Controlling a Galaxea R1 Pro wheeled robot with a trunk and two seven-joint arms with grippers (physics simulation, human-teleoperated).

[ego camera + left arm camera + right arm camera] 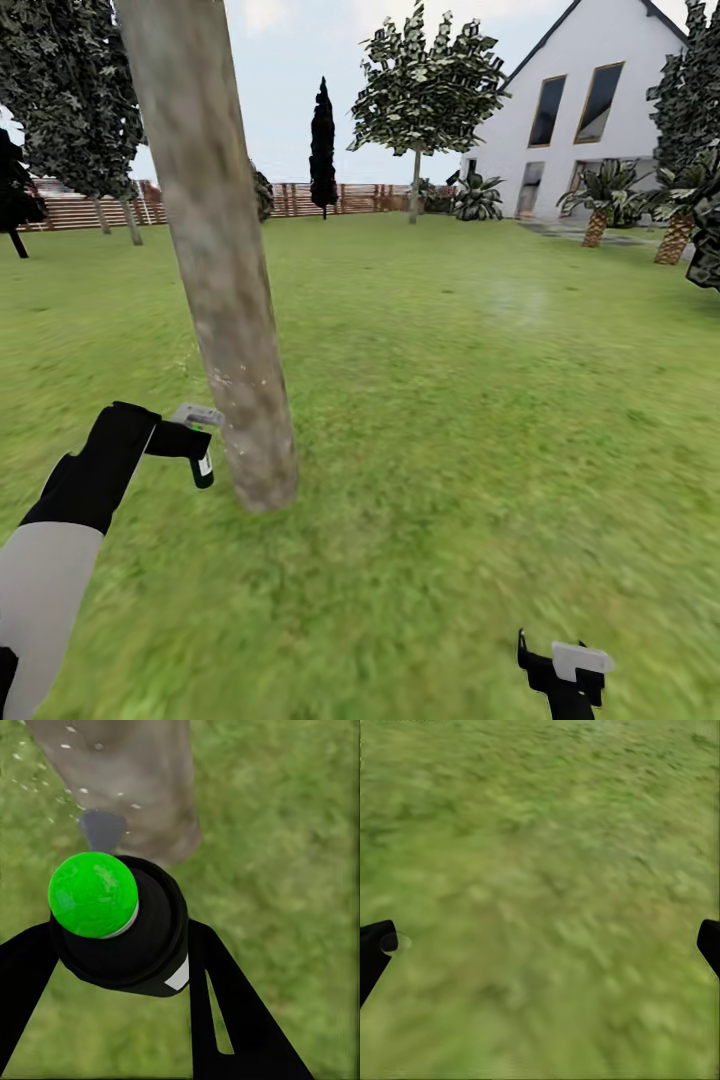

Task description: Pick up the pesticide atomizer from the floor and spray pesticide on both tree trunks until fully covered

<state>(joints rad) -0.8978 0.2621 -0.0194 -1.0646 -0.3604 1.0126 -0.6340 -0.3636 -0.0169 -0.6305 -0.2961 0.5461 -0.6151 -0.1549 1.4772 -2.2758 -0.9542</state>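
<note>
The left gripper (112,960) clamps the pesticide atomizer (120,922), lower left of the head view, just beside the tree trunk (225,300). The right gripper (540,945), bottom right, hangs spread wide over grass (480,420). A white house (590,110) stands upper right.

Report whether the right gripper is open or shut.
Open. In the right wrist view its fingertips sit at opposite edges, nothing but grass between them; the right gripper holds nothing.
</note>
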